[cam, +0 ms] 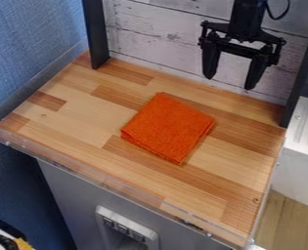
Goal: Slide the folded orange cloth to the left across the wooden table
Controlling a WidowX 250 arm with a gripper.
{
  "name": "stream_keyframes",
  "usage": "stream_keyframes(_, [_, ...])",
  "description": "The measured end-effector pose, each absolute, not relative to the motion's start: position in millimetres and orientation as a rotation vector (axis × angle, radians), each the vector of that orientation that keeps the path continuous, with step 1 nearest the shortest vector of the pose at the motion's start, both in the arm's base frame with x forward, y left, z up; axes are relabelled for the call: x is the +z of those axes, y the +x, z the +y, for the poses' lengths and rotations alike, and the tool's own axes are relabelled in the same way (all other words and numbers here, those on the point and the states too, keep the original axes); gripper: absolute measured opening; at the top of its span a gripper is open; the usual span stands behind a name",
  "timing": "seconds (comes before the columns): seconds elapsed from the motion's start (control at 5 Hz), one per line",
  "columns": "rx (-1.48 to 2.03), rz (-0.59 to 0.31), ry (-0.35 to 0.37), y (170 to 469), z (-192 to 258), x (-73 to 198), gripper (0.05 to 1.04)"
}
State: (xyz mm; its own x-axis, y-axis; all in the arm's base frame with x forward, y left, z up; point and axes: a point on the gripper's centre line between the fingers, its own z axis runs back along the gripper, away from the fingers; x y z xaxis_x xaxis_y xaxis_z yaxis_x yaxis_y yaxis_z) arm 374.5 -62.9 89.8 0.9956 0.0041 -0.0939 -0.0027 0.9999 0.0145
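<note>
Noted at the upper right of the frame: black hand (229,83), pointing downward in front of the plank wall (156,36), fingers spread wide, with nothing held between them. Found near the centre of the frame: orange cloth (169,128), lying flat on the wooden tabletop (84,110), apparently folded into a rough square, layered edges visible along its lower left side. Set at a slant, with corners towards the top, right, bottom and left of the frame. Clearly apart from the hand, and lower in the frame. Also recorded: dark posts to either side of the wall, left (95,36) and right (303,73), and a clear rim (117,184) along the tabletop's lower edge.

Step in hand, as judged: before contact, cloth not yet gripped. Called for next, if handling the cloth: travel towards the frame's centre, alignment over a corner or folded edge, then descent with fingers apart. Advisable: closing low enough to catch all layers, without pressing hard into the wood.
</note>
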Motion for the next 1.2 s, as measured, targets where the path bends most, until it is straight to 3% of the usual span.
stream_keyframes(0.2, [-0.072, 0.127, 0.014, 364.4, -57.1, 75.3, 0.999])
stream_keyframes(1.2, [-0.601, -0.053, -0.026, 343.5, -1.2, 75.0, 0.999])
